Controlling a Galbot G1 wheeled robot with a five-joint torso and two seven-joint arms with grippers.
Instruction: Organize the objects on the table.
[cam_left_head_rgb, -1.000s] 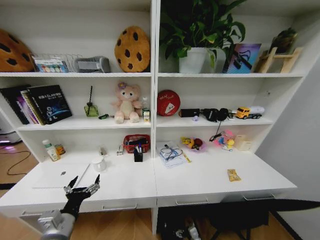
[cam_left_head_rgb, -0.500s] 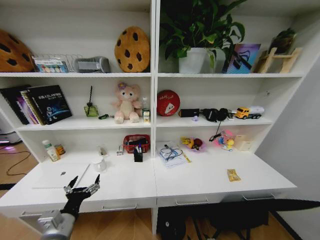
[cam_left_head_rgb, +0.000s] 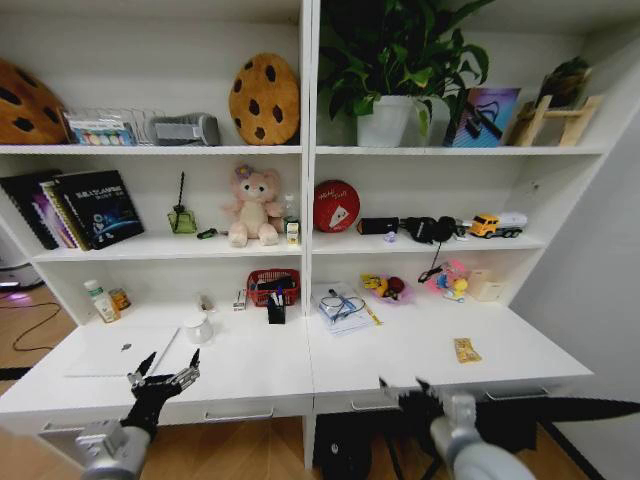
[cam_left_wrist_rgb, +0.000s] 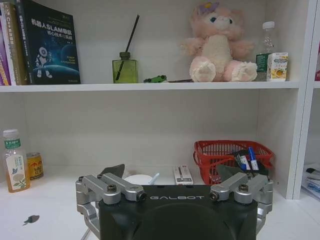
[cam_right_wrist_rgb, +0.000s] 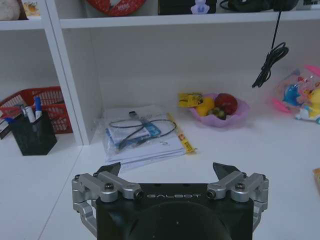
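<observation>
The right hand (cam_left_head_rgb: 403, 390) has just risen into the head view at the table's (cam_left_head_rgb: 420, 352) front edge, where half a second ago only the dark base showed below the drawers; the left hand (cam_left_head_rgb: 168, 368) has not moved from its place at the front edge on the other side, just short of the laptop (cam_left_head_rgb: 118, 350). This reads as the right arm being brought into play, so sorting is only about to begin and nothing on the table has yet been shifted. Both hands point toward the shelves with fingers spread wide apart and nothing between them, as each wrist view confirms. The yellow packet (cam_left_head_rgb: 467, 350) lies on the right half of the table, near the right hand and probably its easiest first pick. The yellow can (cam_left_wrist_rgb: 34, 165) stands by a bottle (cam_left_wrist_rgb: 13, 160) at the back left corner, and the pens (cam_right_wrist_rgb: 34, 108) sit upright in a black pen holder (cam_right_wrist_rgb: 33, 134) before a red basket (cam_left_wrist_rgb: 231, 155).
</observation>
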